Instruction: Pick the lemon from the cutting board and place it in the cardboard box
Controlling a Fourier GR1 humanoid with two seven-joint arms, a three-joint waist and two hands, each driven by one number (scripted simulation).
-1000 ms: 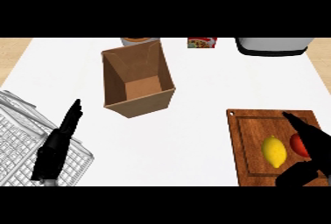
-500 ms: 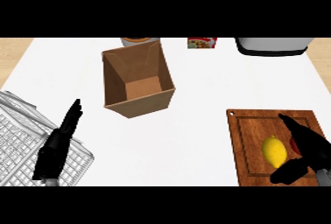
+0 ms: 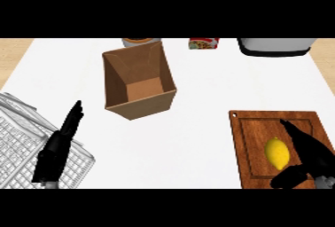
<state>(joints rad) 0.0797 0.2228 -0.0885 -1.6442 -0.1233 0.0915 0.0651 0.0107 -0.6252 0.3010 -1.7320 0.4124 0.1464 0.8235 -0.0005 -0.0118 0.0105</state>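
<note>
A yellow lemon (image 3: 277, 153) lies on the wooden cutting board (image 3: 255, 128) at the lower right. My right hand (image 3: 309, 156) sits just right of the lemon, fingers stretched along its side and thumb curled below it, not closed around it. The open cardboard box (image 3: 137, 84) stands at the upper middle of the white counter, its inside bare. My left hand (image 3: 60, 146) rests at the lower left with straight fingers pointing up, holding nothing.
A white wire dish rack (image 3: 26, 142) lies under and left of the left hand. At the back edge stand a brown round container (image 3: 137, 41), a small red packet (image 3: 203, 43) and a grey appliance (image 3: 274, 46).
My right hand has slid left across the board to the lemon's side, covering the red object that showed beside the lemon earlier. The left hand and box have not moved.
</note>
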